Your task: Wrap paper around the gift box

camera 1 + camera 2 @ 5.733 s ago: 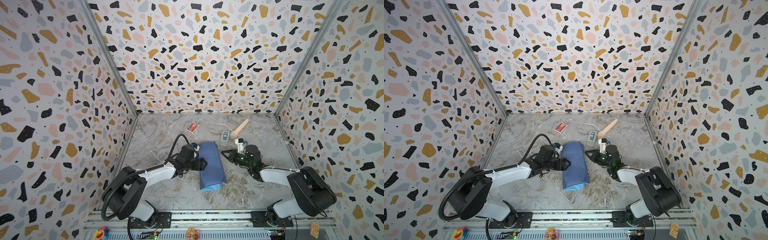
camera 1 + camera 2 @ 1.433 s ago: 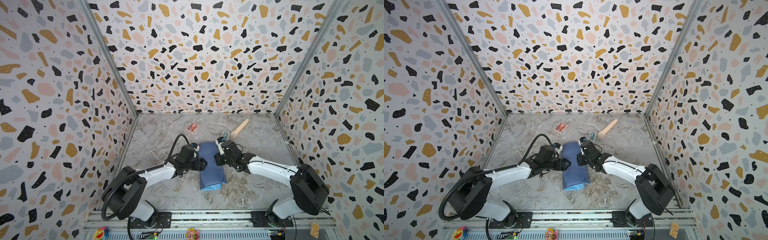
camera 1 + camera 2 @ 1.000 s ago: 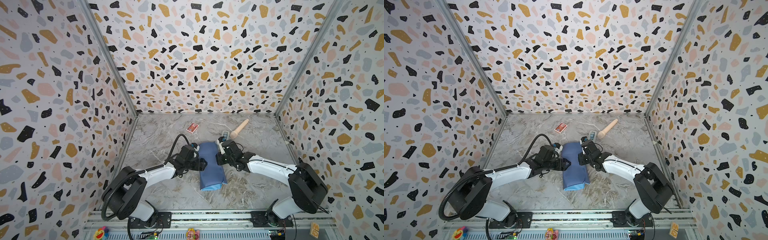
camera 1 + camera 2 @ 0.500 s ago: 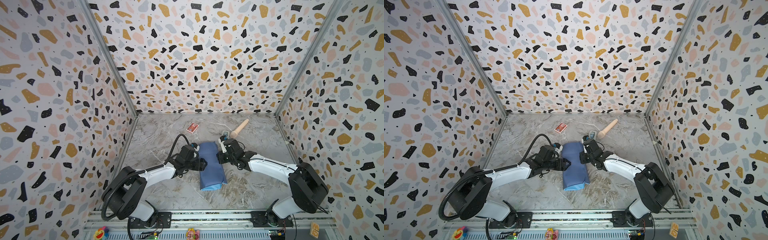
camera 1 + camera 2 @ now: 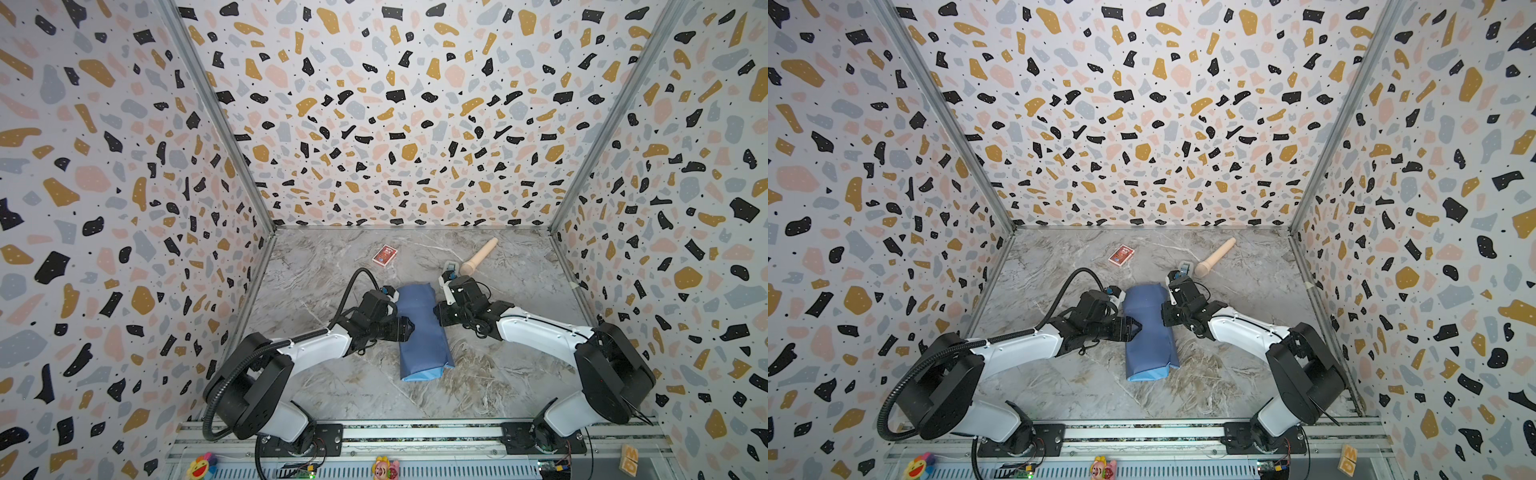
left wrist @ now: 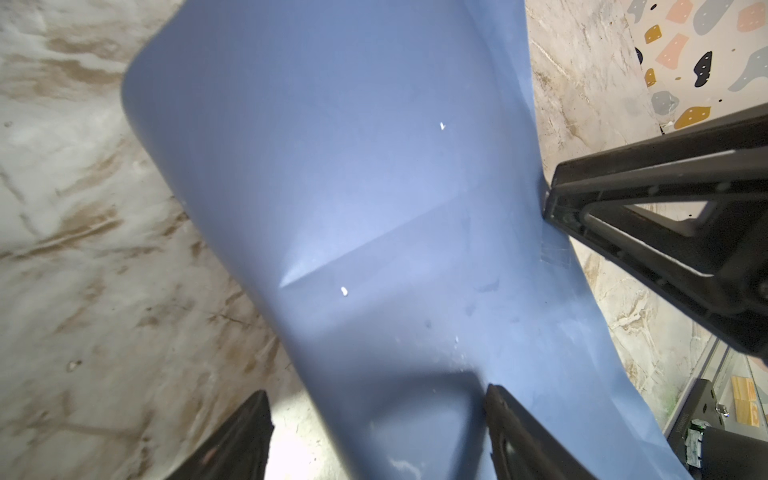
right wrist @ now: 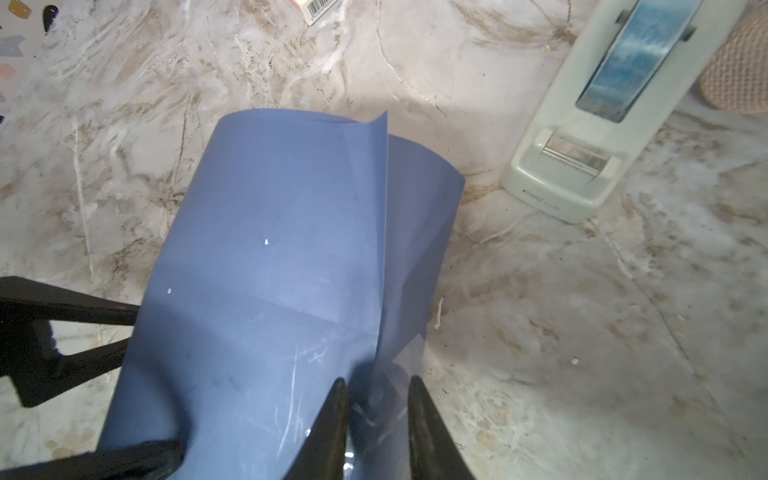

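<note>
Paper point(image 5: 422, 328) of a dull blue lies folded into a long bundle in the middle of the grey marbled counter point(image 5: 332, 386), running from the near side to the far side. It covers whatever is inside, so the gift box cannot be seen. The left gripper point(image 5: 409, 327) meets the bundle from its left side with its jaws spread wide. In the left wrist view one finger point(image 6: 511, 432) lies over the paper and the other hangs over bare counter. The right gripper point(image 7: 377, 380) comes in from the opposite side, jaws only a little apart, straddling the raised edge where one flap overlaps the other. Behind it stand a pale tape dispenser point(image 7: 582, 145) and a wooden handle point(image 5: 478, 257). A red card pack point(image 5: 384, 254) lies farther back.
</note>
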`<control>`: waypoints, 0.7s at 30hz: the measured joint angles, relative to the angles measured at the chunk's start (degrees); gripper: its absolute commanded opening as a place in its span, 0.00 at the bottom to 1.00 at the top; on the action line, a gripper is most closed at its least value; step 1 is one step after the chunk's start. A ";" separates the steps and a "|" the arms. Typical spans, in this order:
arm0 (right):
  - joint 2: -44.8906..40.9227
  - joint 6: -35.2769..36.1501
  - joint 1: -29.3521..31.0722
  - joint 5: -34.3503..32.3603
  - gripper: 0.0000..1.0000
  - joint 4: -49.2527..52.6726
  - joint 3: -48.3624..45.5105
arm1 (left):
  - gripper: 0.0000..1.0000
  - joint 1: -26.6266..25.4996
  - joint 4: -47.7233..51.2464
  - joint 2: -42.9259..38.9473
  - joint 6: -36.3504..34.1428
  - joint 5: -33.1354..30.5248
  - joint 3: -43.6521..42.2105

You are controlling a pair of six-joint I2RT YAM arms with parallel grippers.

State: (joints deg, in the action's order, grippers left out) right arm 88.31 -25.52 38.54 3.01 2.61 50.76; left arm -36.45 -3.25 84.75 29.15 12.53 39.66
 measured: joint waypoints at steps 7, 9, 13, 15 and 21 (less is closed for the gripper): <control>1.01 -1.20 -1.05 4.24 0.30 -1.99 -0.11 | 0.80 0.00 0.02 0.00 0.00 0.00 0.00; 1.29 -1.57 -1.20 5.14 0.31 -2.40 -0.17 | 0.80 0.00 0.02 0.00 0.00 0.00 0.00; 1.40 -2.14 -1.62 6.25 0.31 -3.08 -0.50 | 0.79 0.00 0.02 0.00 0.00 0.00 0.00; 1.42 -2.60 -1.86 6.88 0.32 -3.74 -0.85 | 0.79 0.00 0.02 0.00 0.00 -0.02 0.00; 2.08 -4.00 -2.86 9.55 0.37 -6.43 -1.88 | 0.80 0.00 0.00 0.00 0.00 -0.02 0.00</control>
State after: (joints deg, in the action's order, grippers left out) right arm 90.39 -29.52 35.68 12.56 -3.81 48.88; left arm -36.45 -3.25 84.75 29.15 12.51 39.66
